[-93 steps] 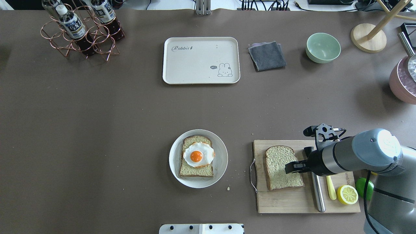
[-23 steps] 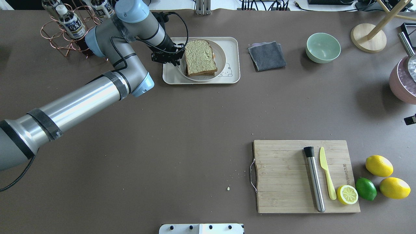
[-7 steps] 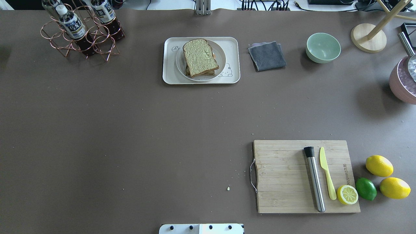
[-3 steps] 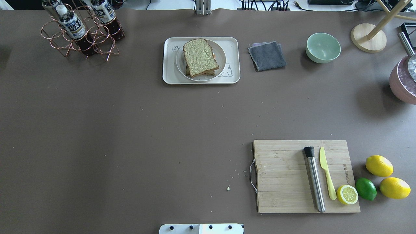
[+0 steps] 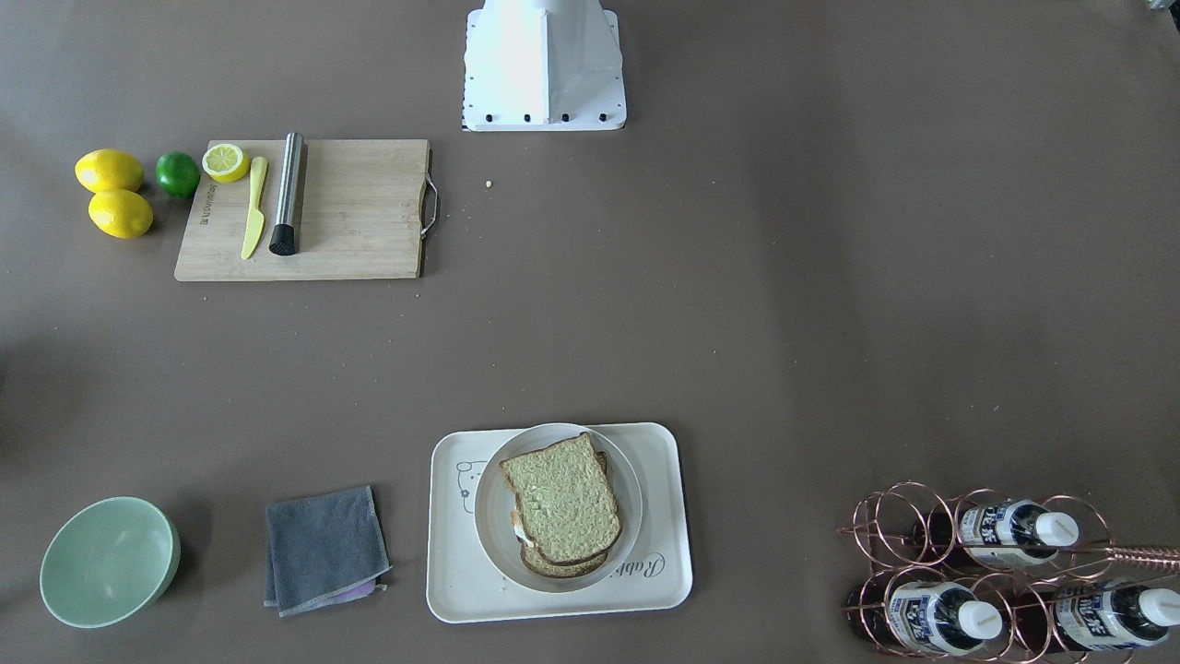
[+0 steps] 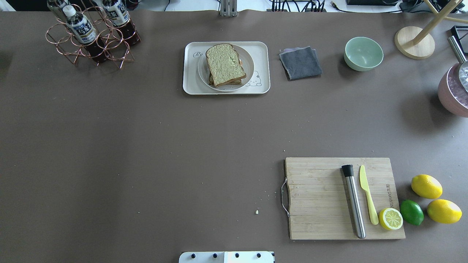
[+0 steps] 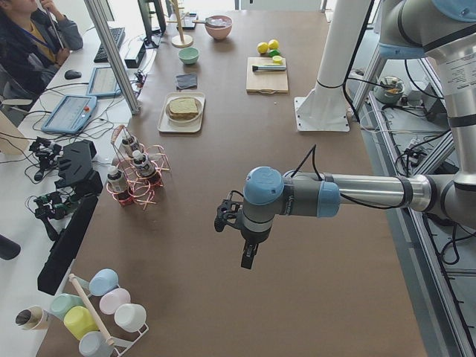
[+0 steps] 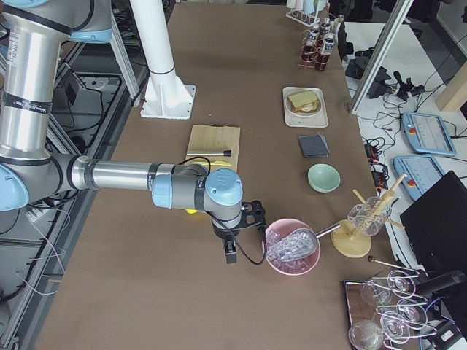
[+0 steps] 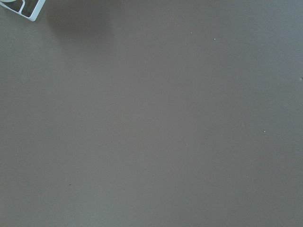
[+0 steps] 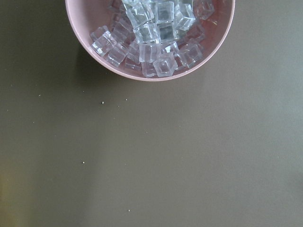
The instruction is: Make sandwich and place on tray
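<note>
I see only the top slice of the sandwich (image 6: 224,63); the egg is almost wholly hidden under it. The plate (image 6: 250,62) covers part of the lettering and drawing on the tray (image 6: 190,83). The overhead view's right edge cuts off the pink bowl (image 6: 450,95). My left gripper (image 7: 247,262) and right gripper (image 8: 230,256) show only in the side views, too small to judge the jaws.

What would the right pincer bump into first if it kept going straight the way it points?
Probably the bare table. The right pincer points straight down, just beside the pink bowl, and nothing shows beneath it, though depth is hard to judge.
</note>
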Controlling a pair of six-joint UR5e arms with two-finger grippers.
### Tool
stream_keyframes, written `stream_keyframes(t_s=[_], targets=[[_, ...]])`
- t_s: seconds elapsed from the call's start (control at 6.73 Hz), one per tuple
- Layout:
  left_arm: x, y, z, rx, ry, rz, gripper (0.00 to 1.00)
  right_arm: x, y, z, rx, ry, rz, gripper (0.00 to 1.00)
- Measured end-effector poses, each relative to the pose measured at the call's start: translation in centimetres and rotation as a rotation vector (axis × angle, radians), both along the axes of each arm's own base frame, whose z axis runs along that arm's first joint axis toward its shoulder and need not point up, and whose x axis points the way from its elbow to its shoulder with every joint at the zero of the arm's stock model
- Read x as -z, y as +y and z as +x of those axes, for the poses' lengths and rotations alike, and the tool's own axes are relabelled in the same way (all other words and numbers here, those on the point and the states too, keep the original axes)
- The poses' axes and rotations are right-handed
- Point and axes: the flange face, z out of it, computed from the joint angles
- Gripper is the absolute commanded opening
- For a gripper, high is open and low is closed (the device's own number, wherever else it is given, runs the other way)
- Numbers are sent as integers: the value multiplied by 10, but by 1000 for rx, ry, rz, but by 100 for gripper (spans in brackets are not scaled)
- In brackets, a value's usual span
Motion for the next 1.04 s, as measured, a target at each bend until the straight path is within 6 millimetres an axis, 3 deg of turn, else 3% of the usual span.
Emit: stream_keyframes(t_s=[1.04], targets=[[-4, 4, 1, 4, 19, -44, 97, 12, -4, -5, 14, 3, 14, 100]])
